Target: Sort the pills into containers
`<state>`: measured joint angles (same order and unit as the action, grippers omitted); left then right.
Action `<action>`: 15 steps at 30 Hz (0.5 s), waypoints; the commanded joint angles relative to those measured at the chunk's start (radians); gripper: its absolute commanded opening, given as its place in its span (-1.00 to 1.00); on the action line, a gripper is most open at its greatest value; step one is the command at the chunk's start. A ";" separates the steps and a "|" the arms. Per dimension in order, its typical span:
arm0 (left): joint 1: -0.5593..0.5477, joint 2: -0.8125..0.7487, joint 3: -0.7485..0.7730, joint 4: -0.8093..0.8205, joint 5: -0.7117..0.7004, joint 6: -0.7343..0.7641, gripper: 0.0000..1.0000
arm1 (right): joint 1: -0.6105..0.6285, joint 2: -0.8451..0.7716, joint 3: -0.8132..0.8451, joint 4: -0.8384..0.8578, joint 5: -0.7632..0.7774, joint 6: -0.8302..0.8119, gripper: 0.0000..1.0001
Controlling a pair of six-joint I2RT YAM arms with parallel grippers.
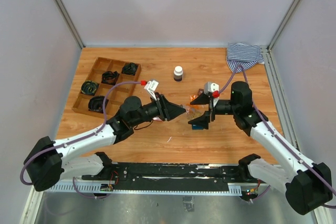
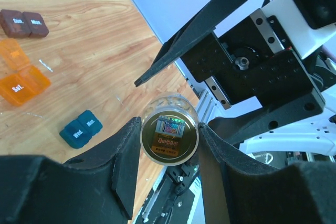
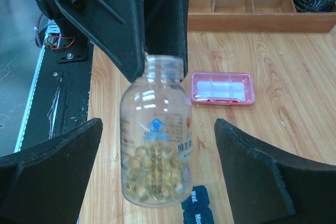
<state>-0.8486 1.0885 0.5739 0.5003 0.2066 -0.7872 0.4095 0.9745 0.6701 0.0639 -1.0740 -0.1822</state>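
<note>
A clear bottle [image 3: 156, 135] part full of yellow pills hangs in the air over the table. My left gripper [image 2: 169, 145] is shut on its neck, and its gold, stickered top [image 2: 169, 136] sits between the pads. My right gripper [image 3: 157, 166] is open, one finger on each side of the bottle's body with a gap on both sides. Both grippers meet at mid-table in the top view, left [image 1: 178, 111] and right [image 1: 202, 109]. The containers lie on the wood: a pink case [image 3: 222, 88], orange ones [image 2: 21, 77], teal ones [image 2: 80, 128] and brown ones [image 2: 23, 23].
A wooden compartment tray [image 1: 107, 85] with black coils stands at the back left. A small brown bottle with a white cap [image 1: 178, 73] stands behind the grippers. A striped cloth [image 1: 244, 55] lies in the back right corner.
</note>
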 commanded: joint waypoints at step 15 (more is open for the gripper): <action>-0.027 0.012 0.024 0.053 -0.042 0.003 -1.00 | 0.123 0.037 -0.004 -0.024 0.158 -0.101 0.48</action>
<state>-0.8665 1.1175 0.5774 0.5007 0.1768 -0.7872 0.5030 1.0054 0.6689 0.0502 -0.9565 -0.2474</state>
